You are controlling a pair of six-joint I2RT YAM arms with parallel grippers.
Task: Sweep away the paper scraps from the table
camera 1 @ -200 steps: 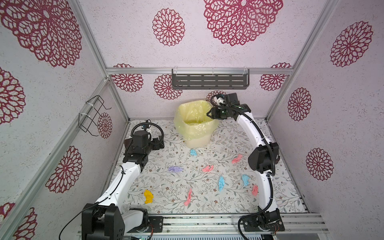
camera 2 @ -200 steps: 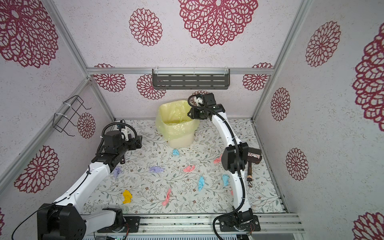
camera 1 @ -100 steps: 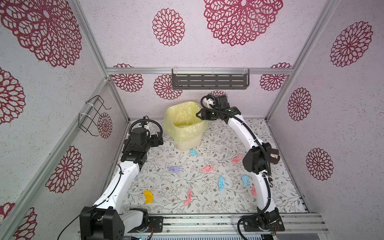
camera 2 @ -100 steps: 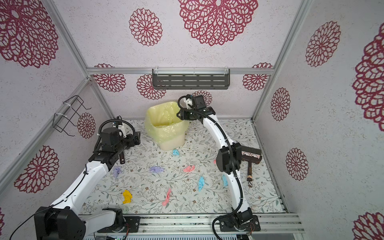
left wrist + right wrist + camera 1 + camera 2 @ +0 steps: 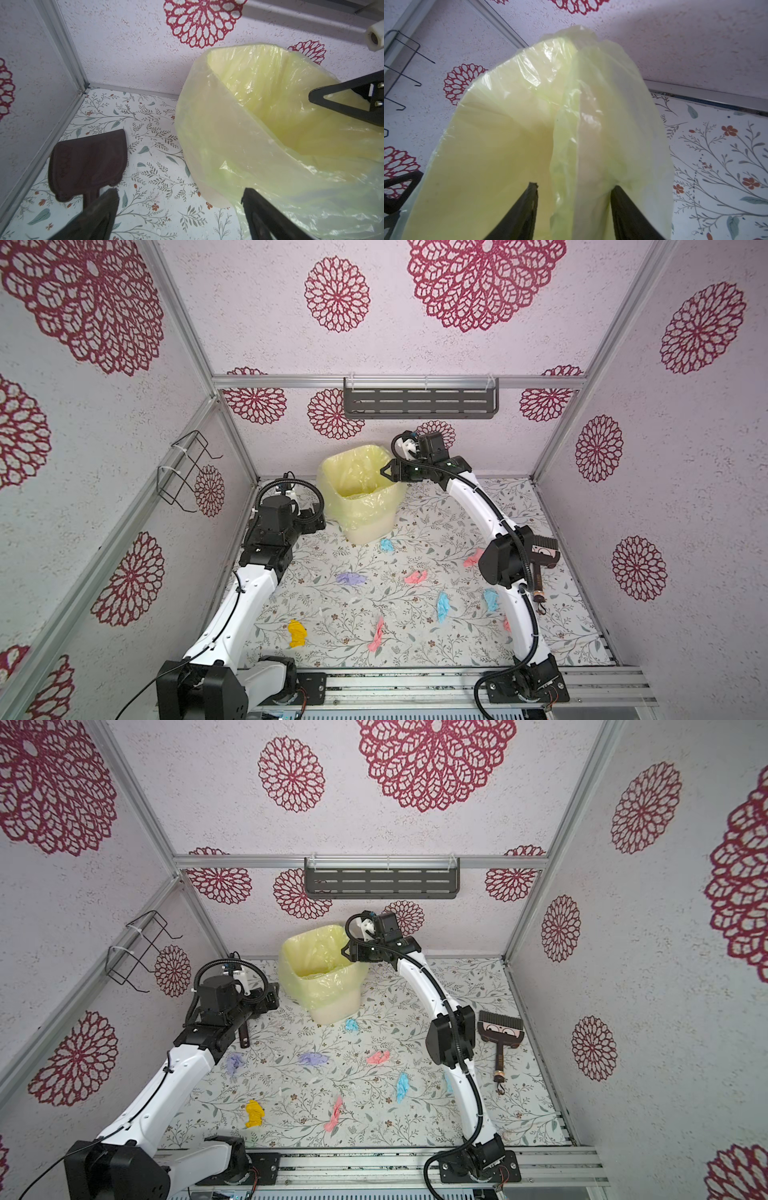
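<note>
Bin placement apparently in hand, sweeping not begun: with right claw [image 5: 575,185] parted astride the rim of the yellow-bagged cream bin [image 5: 365,516] and left claw [image 5: 180,207] spread empty near the dark brown dustpan [image 5: 87,162], back off and fetch tools (crumpled coloured paper scraps [image 5: 351,578] scattered across the leaf-printed white table [image 5: 428,510]).

Lilac walls [image 5: 257,315] with crimson rosettes, grey shelf [image 5: 419,403]
</note>
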